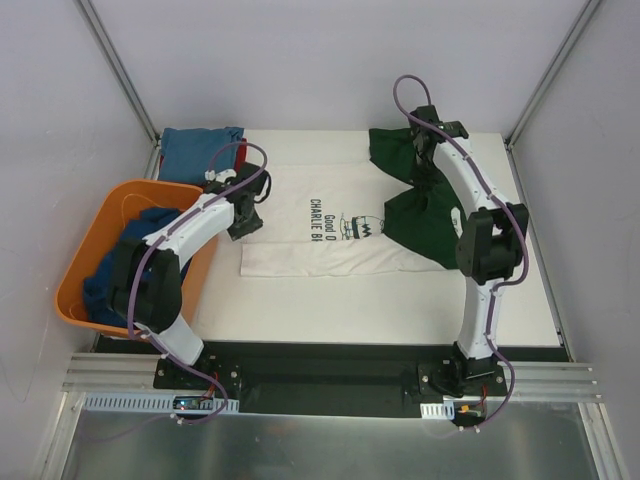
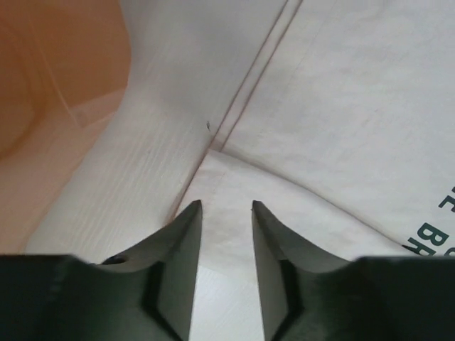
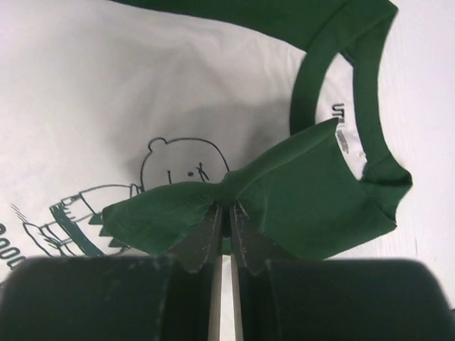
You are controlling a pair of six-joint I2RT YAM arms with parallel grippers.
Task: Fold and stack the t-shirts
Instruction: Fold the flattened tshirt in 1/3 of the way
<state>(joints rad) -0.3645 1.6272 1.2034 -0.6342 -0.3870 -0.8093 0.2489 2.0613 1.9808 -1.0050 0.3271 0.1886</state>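
Cream shirt (image 1: 300,250) lies spread flat, mid-table (image 1: 400,310), neck toward the right side, hem toward the left. Right gripper (image 3: 224,209): jaws all but closed, only a hairline slit between them, pinching a raised fold of dark green cloth (image 3: 306,206) on the shirt's chest just beside the green neckband (image 3: 313,78). The fold stands up off the cream body and covers the lower part of the printed cartoon figure (image 3: 178,160). Left gripper (image 2: 226,206): jaws parted by a moderate gap, nothing between them, poised at the hem where a cloth corner (image 2: 234,177) lies turned over; cannot tell whether the tips touch the cloth. Basket (image 2: 43,85), orange, sits close on the left of that gripper. Writing: black print (image 1: 322,215) on the chest reads "Good O" and "CHARLIE B", the rest hidden under the folded-over cream side of the shirt; left wrist view catches only dark green letters (image 2: 430,238) "BR" at the frame edge. Inside the neck, small black label text (image 3: 334,112) begins "UT", the rest unreadable; a white tag (image 3: 343,140) beside it is too small to read. Blue cloth (image 1: 105,290) fills the basket. Folded blue shirt (image 1: 200,148) lies at the back left corner, a red one (image 1: 241,155) showing at its right edge.
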